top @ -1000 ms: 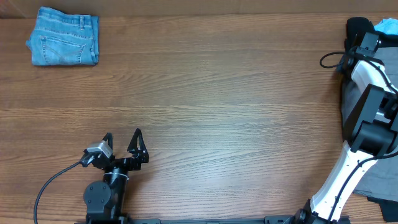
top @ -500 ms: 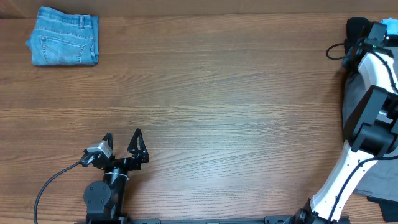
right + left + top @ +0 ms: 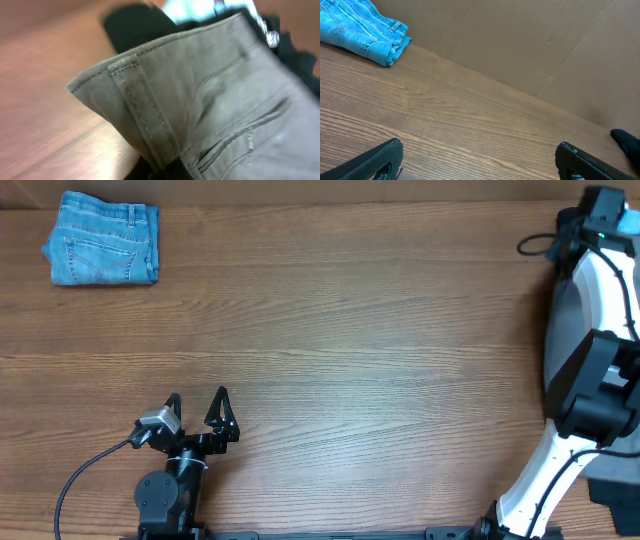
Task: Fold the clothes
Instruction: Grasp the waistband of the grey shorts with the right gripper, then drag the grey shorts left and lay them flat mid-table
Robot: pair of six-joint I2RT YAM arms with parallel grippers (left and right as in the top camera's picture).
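my right end effector [image 3: 598, 205] pinches the plain grey woven garment [image 3: 210, 100] by its edge, far right; left end effector [image 3: 197, 396] spread.

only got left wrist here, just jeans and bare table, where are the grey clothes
Observer: At the far right edge of the table in the overhead view. The grey clothes lie partly under the right arm.
Operator: has that arm got hold of them
Observer: The right wrist view shows their waistband raised off the wood, close to the camera. The fingers are out of sight, so I cannot tell whether it has a grip.
Operator: anything else over there
Observer: A black garment lies just behind the grey one.
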